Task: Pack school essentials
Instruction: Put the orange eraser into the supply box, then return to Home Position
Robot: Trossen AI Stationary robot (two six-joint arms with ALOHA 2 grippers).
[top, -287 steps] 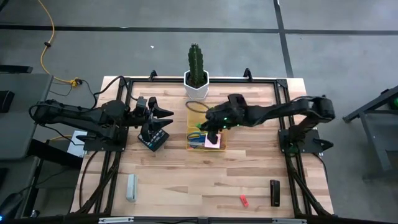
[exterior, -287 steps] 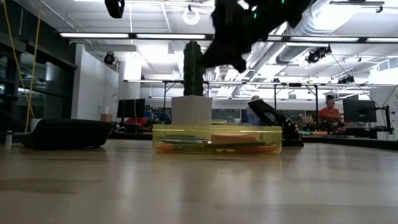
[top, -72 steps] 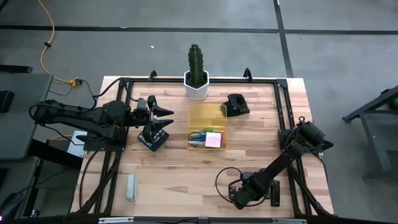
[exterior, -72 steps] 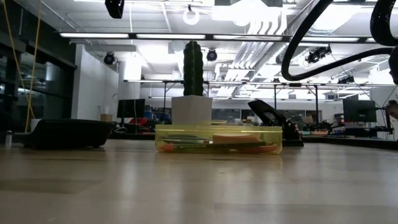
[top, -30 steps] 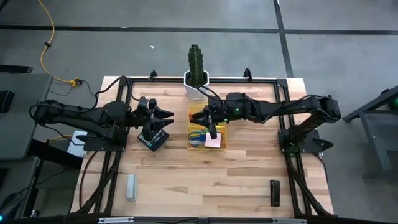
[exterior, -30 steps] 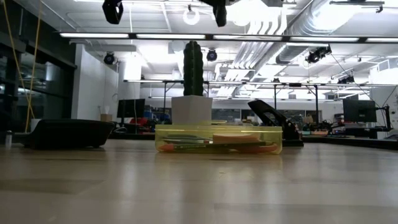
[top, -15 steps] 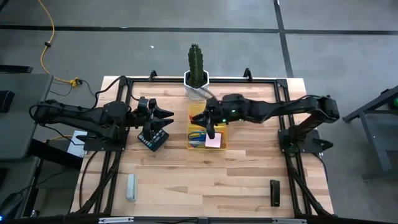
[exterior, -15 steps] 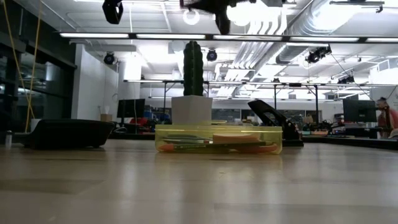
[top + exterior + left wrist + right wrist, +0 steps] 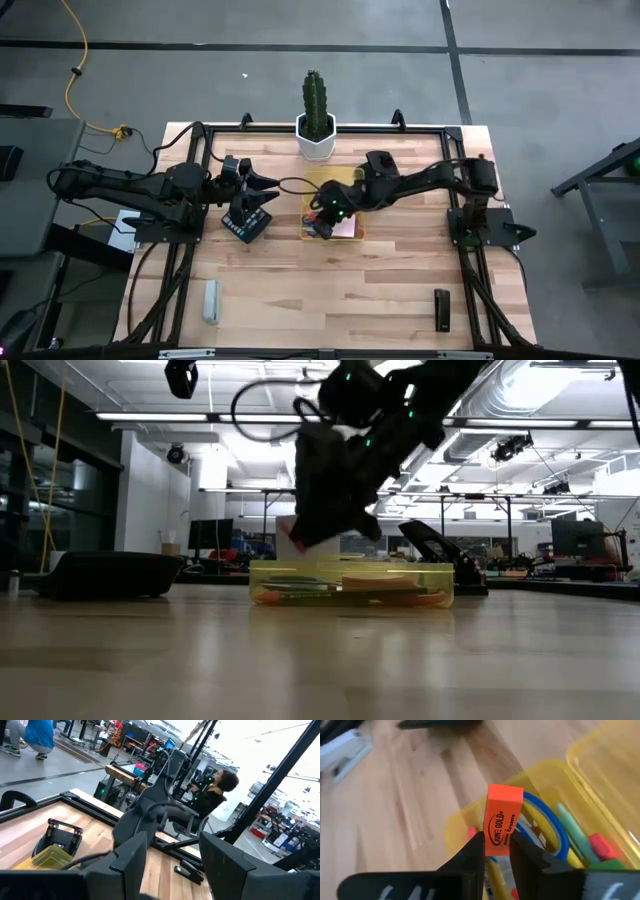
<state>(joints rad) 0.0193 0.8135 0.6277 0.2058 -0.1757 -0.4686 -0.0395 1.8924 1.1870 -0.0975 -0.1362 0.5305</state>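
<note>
The light wooden table (image 9: 300, 290) with its black metal frame is seen from above. On its left side, at about 9 o'clock, the dark left arm is stretched out, and the left gripper (image 9: 268, 190) is held above the wood, just beside a small black device (image 9: 247, 222). In the left wrist view its two dark fingers (image 9: 131, 857) are seen well apart, with nothing between them.

The dark right arm is reached in from 3 o'clock toward the middle of the table. The right gripper (image 9: 497, 851) is placed over the near left corner of the transparent yellow plastic box (image 9: 352, 181), which is open and lies at the centre, with its lid folded back toward 12 o'clock. In the right wrist view the fingers are closed narrowly on a small orange rectangular eraser (image 9: 503, 819) with black print, which is held upright above the box.

Inside the box the blue-handled scissors (image 9: 551, 825), a green piece (image 9: 575, 840) and a red piece (image 9: 601, 846) are seen, and the square pink sticky-note pad (image 9: 347, 228) is partly visible beside the gripper.

At 12 o'clock the green cactus in a white pot (image 9: 316, 112) is standing at the table edge. At 7 o'clock a pale grey stapler (image 9: 211, 301) is lying, and at 5 o'clock a small black oblong object (image 9: 441, 309).
</note>
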